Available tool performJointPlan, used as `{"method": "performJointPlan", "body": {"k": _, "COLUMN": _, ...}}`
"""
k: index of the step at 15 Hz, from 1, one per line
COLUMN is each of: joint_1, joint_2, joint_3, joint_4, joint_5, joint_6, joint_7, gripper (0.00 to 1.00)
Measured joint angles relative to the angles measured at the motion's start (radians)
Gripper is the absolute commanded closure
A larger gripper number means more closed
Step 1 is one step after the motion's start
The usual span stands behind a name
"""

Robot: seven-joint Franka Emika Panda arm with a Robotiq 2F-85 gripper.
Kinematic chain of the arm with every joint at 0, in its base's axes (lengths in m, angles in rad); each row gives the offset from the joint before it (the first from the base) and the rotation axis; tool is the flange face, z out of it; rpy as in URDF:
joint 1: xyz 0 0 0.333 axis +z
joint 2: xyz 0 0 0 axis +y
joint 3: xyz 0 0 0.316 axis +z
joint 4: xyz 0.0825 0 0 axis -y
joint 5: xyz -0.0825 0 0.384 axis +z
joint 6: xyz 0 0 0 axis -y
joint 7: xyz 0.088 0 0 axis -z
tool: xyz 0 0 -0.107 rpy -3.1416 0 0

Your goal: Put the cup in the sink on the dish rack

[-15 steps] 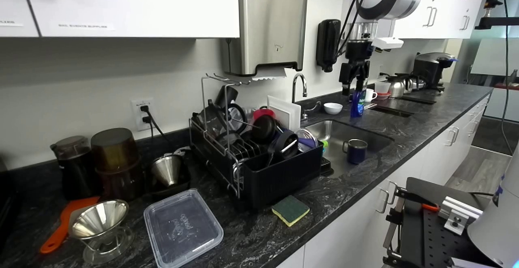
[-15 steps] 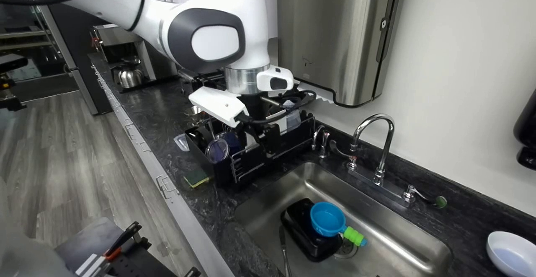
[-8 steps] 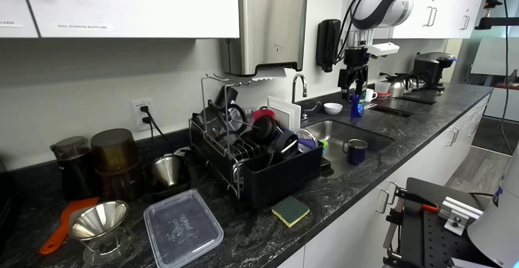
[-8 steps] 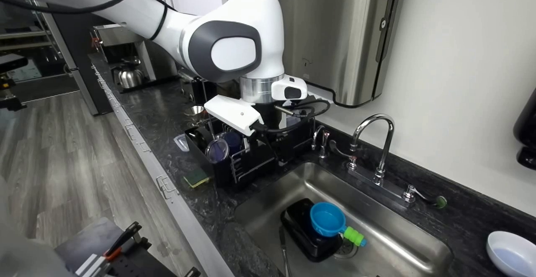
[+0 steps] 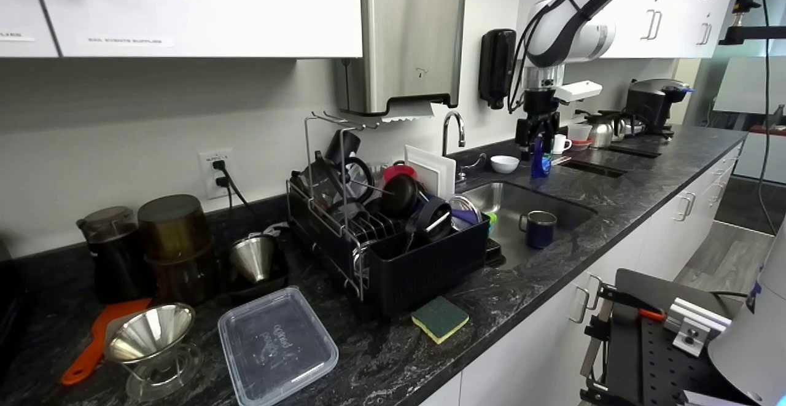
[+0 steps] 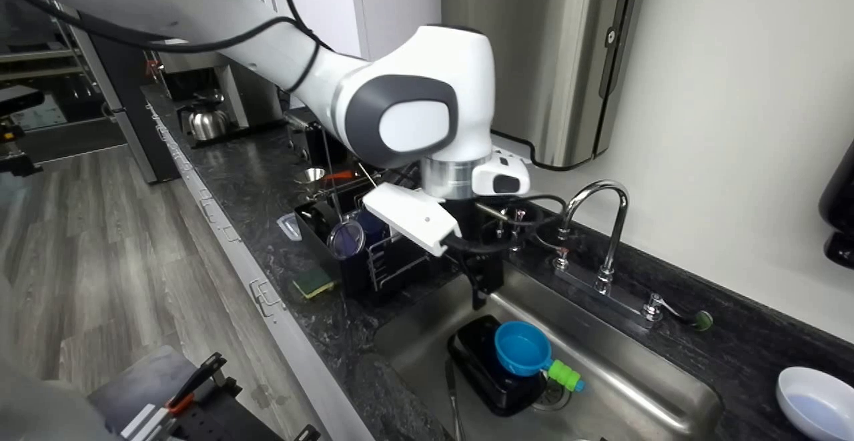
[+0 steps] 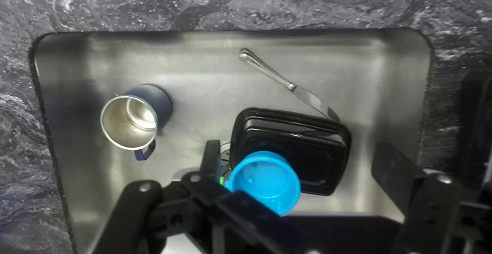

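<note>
A dark blue metal mug stands in the steel sink. In the wrist view the mug is at the left, its mouth facing the camera. A light blue toy pan with a green handle rests on an upturned black container in the sink. My gripper is open and empty above the sink. In the wrist view its fingers stand either side of the pan and container, well above them in height. The gripper hangs near the rack end. The black dish rack is full of dishes.
A knife lies in the sink. The faucet stands behind the sink. A white bowl and a blue soap bottle are past it. A sponge lies before the rack. The paper towel dispenser hangs above.
The arm has moved down and away from the dish rack, over the sink. The gripper stays open. The mug, pan and container have not moved.
</note>
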Motion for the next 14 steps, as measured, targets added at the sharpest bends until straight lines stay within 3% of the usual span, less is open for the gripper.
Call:
{"method": "performJointPlan", "body": {"k": 5, "joint_1": -0.092, "joint_2": 0.233, "joint_3": -0.036, "joint_4": 0.177, "joint_5": 0.066, "joint_6": 0.022, "joint_7": -0.123, "gripper": 0.0}}
{"method": "performJointPlan", "body": {"k": 14, "joint_1": -0.232, "joint_2": 0.493, "joint_3": -0.019, "joint_4": 0.402, "joint_5": 0.081, "joint_6": -0.014, "joint_7": -0.219, "gripper": 0.0}}
